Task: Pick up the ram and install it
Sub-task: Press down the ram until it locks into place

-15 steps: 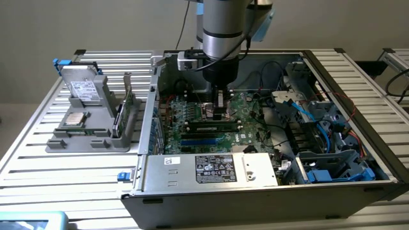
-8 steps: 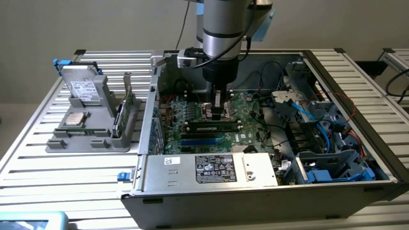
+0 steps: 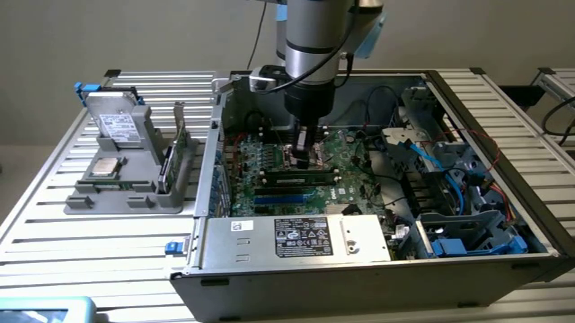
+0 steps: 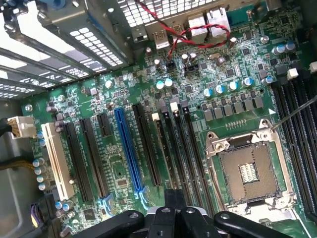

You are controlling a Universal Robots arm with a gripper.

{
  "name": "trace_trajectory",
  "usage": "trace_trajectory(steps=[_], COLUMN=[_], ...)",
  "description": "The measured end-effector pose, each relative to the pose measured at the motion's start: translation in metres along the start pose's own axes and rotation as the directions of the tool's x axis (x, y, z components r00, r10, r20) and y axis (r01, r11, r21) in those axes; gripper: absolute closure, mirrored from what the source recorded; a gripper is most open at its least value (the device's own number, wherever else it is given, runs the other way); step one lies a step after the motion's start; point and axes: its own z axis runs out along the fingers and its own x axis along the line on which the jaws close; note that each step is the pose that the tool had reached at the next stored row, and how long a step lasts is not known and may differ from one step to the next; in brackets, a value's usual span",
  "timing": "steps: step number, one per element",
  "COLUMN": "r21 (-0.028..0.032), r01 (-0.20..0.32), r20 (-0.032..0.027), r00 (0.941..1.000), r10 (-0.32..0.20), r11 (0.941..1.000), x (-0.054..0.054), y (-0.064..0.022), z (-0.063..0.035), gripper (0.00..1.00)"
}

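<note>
Jaws closed low over the motherboard, ram lying in a slot beside them

The jaws (image 3: 303,156) are standing together, closed with nothing visibly gripped between them, and hanging low inside the open computer case (image 3: 359,269); they are sitting just above the green motherboard (image 3: 287,182), near its memory slots. The ram (image 3: 301,180) is lying lengthwise in a black slot just below the jaws in the exterior view, close to them but apart from them; whether it is fully seated cannot be told. In the wrist view the jaws (image 4: 174,214) are hovering over the long black memory slots (image 4: 178,148), with the empty processor socket (image 4: 247,173) just beside those slots and a blue expansion slot (image 4: 128,148) further off. Toward the exterior view's left, a grey holder (image 3: 126,182) is resting on the slatted tabletop (image 3: 54,229), well apart from the case; a square silver processor chip (image 3: 106,167) is lying on it.
</note>
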Motion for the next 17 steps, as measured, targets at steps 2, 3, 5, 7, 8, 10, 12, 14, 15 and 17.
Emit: trace_trajectory(steps=[2,3,5,7,8,10,12,14,15,17], r21=[-0.0016,-0.0016,0.0011,0.006,0.0082,0.0126,0.017,0.0206,0.0218,0.024], r01=[-0.028,-0.042,-0.066,-0.086,-0.096,-0.116,-0.138,-0.161,-0.172,-0.196], r20=[-0.0002,-0.0001,0.0016,0.0038,0.0047,0.0068,0.0091,0.0112,0.0119,0.0133], r00=[0.9996,0.9991,0.9978,0.9963,0.9954,0.9932,0.9904,0.9869,0.985,0.9806], r10=[0.028,0.042,0.066,0.086,0.096,0.116,0.138,0.161,0.172,0.195], r11=[0.9996,0.9991,0.9978,0.9963,0.9953,0.9932,0.9903,0.9868,0.9848,0.9804], x=[0.0,0.0,-0.0001,-0.0001,0.0,-0.0001,-0.0001,-0.0001,-0.0001,-0.0001], y=[0.0,0.0,0.0,0.0,0.0,0.0,0.0,-0.0001,0.0,0.0], z=[0.0,0.0,0.0002,0.0002,0.0002,0.0002,0.0001,0.0002,0.0001,0.0001], gripper=[0.89,0.89,0.89,0.89,0.89,0.89,0.89,0.89,0.89,0.89])
